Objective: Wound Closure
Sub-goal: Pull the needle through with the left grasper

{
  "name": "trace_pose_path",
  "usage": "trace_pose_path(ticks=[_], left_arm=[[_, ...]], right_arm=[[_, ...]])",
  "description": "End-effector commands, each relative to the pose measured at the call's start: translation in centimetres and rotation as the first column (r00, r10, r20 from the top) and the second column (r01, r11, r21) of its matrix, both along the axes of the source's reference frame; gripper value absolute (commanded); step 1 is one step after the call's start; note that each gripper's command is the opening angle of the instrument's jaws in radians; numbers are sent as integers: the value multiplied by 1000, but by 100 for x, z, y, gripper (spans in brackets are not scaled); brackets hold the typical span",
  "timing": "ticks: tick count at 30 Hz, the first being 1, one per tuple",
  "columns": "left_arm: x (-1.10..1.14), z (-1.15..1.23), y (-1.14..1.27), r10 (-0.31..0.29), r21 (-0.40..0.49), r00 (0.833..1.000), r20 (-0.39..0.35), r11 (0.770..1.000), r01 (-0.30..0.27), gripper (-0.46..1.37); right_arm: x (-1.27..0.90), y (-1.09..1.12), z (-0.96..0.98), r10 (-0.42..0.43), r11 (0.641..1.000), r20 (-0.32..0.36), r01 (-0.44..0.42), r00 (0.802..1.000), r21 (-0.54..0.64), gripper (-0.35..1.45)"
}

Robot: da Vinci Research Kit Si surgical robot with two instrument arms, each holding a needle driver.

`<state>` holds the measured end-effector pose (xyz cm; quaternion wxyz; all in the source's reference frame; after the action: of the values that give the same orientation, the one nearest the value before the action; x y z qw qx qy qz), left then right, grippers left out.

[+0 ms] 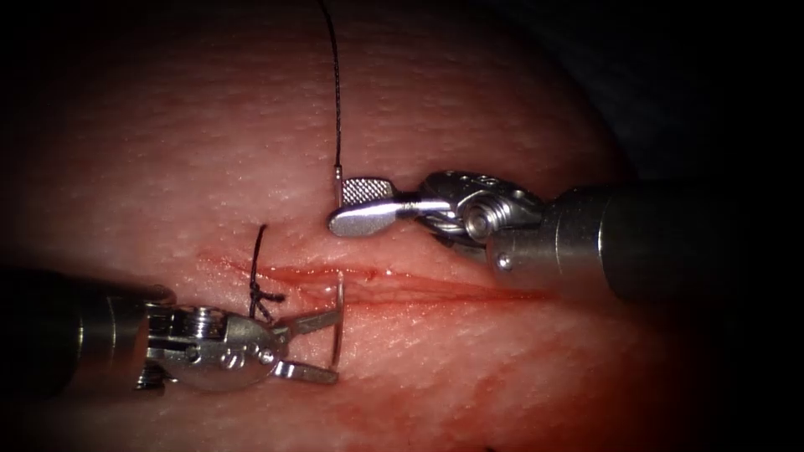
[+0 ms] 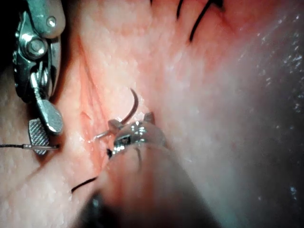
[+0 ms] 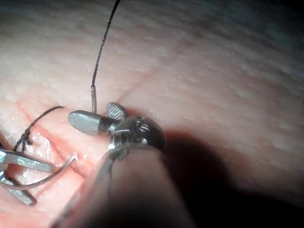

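Note:
The cut [image 1: 435, 289] runs across the tissue [image 1: 469, 125] from left to right. The curved needle [image 1: 339, 314] is in the tissue. Its thread end [image 1: 338, 177] stands above the cut and its point end rises below the cut. My left tool [image 1: 337, 347] comes from the lower left with its jaws open. The needle's point end [image 2: 133, 105] crosses between their tips, ungripped. My right tool [image 1: 337, 208] has open jaws beside the thread end [image 3: 93, 99] and holds nothing. Dark thread [image 1: 336, 84] runs up from the needle.
A tied stitch with its knot [image 1: 265, 295] and a short thread tail [image 1: 257, 251] sits on the cut left of the needle. Red fluid [image 1: 402, 410] stains the tissue below the cut. The right tool's shaft [image 1: 636, 243] lies over the cut's right end.

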<state>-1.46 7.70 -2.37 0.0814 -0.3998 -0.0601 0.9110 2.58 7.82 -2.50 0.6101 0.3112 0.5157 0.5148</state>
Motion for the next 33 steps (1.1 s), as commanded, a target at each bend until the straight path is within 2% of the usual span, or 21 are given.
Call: trace_pose_path(ticks=[1,5,8,10,12,13,23,33], left_arm=[[-1,0,1,-1,1,1000,-2,1000,1,46],[-5,2,3,-2,-1,1000,2,1000,2,44],[-10,3,4,6,4,1000,16,1000,-6,30],[-14,3,6,15,10,999,41,1000,-15,5],[-15,3,7,5,19,998,62,1000,-6,-5],[-15,4,11,-3,37,996,86,999,0,-35],[-5,4,27,-63,159,988,138,986,41,-35],[-4,3,29,-65,172,985,162,984,36,-35]], right_arm=[[-2,1,0,-4,1000,-11,4,1000,0,143],[-10,2,3,-6,1000,-11,6,1000,-2,142],[-15,2,4,3,1000,-3,-3,1000,-3,142],[-17,3,4,8,1000,1,-8,1000,-3,142],[-18,3,4,9,1000,2,-9,1000,-3,142],[-20,2,4,8,1000,2,-8,1000,-3,141],[-22,1,3,9,1000,5,-9,1000,-8,140],[-24,-3,2,8,1000,6,-7,1000,-15,139]])
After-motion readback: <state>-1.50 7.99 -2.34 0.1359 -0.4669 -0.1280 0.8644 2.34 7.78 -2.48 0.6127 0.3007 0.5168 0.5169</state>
